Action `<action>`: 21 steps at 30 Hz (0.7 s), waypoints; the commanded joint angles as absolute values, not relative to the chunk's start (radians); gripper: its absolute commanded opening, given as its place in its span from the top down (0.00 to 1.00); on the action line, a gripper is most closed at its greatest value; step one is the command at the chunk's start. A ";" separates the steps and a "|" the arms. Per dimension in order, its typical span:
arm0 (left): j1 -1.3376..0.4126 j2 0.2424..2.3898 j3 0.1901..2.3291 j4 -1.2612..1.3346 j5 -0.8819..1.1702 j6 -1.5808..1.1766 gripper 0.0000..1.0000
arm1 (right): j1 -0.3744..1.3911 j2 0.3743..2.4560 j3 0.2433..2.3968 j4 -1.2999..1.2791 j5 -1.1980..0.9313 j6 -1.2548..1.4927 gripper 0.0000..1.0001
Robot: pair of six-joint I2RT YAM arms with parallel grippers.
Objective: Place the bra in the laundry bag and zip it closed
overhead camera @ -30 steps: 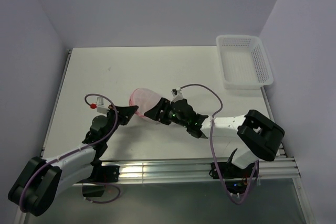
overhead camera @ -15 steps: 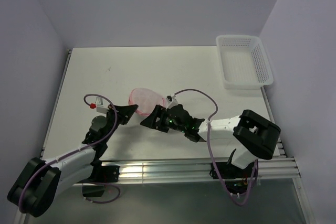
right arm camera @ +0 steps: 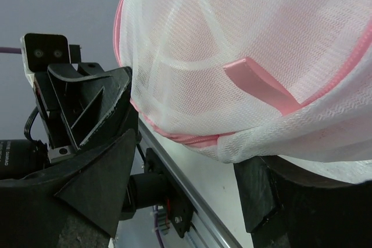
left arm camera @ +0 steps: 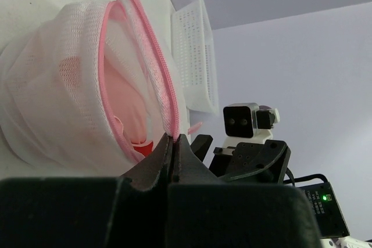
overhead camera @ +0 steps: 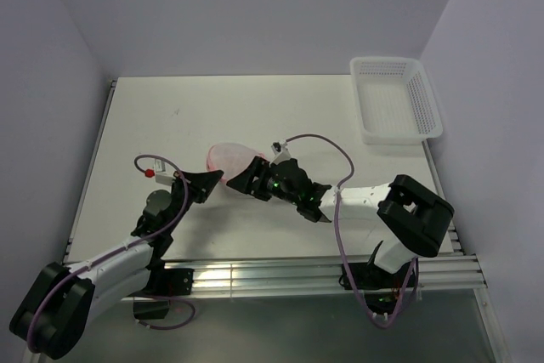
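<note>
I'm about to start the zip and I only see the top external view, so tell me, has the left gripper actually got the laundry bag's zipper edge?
Observer: Yes, the left wrist view shows the left gripper shut on the pink zipper rim of the laundry bag.
Operator: Is the bra inside?
Observer: Pink fabric, the bra, shows through the gaping opening; the zipper is not closed.
Operator: And the right gripper?
Observer: Its wrist view shows the right gripper open, mesh just beyond its fingertips.
</note>
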State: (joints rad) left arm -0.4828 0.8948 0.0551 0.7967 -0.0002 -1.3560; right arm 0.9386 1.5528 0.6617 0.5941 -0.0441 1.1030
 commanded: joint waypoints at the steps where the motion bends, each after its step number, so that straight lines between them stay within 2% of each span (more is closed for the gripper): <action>1: -0.495 0.905 0.029 0.839 0.017 -1.374 1.00 | 0.925 1.529 0.658 0.660 0.018 1.095 0.26; 4: -0.500 0.911 0.034 0.838 0.017 -1.370 1.00 | 0.911 1.535 0.658 0.658 0.014 1.094 0.32; 5: -0.502 0.913 0.034 0.836 0.012 -1.368 1.00 | 0.908 1.537 0.657 0.658 0.018 1.097 0.39; 9: -0.502 0.910 0.031 0.816 0.012 -1.362 1.00 | 0.884 1.542 0.640 0.681 0.005 1.104 0.48; 13: -0.502 0.894 0.031 0.782 0.006 -1.345 1.00 | 0.877 1.543 0.627 0.716 0.005 1.104 0.50; 16: -0.503 0.887 0.037 0.766 0.006 -1.324 1.00 | 0.876 1.557 0.624 0.739 -0.026 1.111 0.59; 20: -0.503 0.890 0.057 0.701 0.006 -1.283 0.99 | 0.874 1.578 0.621 0.762 -0.034 1.115 0.87; 21: -0.503 0.887 0.075 0.683 0.006 -1.240 0.95 | 0.873 1.578 0.620 0.765 -0.032 1.117 0.91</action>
State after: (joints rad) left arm -0.4973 0.8986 0.0544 0.7322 -0.0036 -1.3220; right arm 0.8837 1.5608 0.6281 0.6819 -0.0402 1.1175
